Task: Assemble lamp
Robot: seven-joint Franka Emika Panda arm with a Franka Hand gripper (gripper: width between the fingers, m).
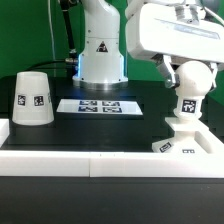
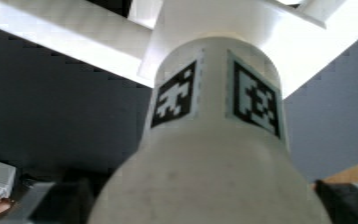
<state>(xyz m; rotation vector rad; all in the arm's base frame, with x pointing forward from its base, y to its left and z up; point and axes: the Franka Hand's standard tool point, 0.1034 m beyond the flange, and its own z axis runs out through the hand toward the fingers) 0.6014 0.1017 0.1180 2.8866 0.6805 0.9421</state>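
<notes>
At the exterior view's right, my tool (image 1: 183, 72) sits at the round head of the bulb (image 1: 189, 100), which stands upright on the low base (image 1: 184, 136) near the front of the black tabletop (image 1: 135, 125). The bulb's long axis runs straight up and down, with the ball at the top, the tagged stem below it, and the foot meeting the base. I judge it is set this way so that the stem lines up with the seat in the base and can be turned or pressed home from above.

My tool is mostly open, and I cannot tell whether it has a firm grip. The exterior view shows the fingertips on either side of the white ball. The wrist view is filled by the bulb's body (image 2: 211, 150) and its two square tags, and shows no clear finger edges.

The shade (image 1: 34, 99) waits well apart at the exterior view's left, standing on its wide mouth with the narrow end up. That looks a sensible pose for lifting it over the bulb later. Between the two, the marker board (image 1: 99, 105) lies flat in front of the robot pedestal (image 1: 100, 50), touching neither part.
</notes>
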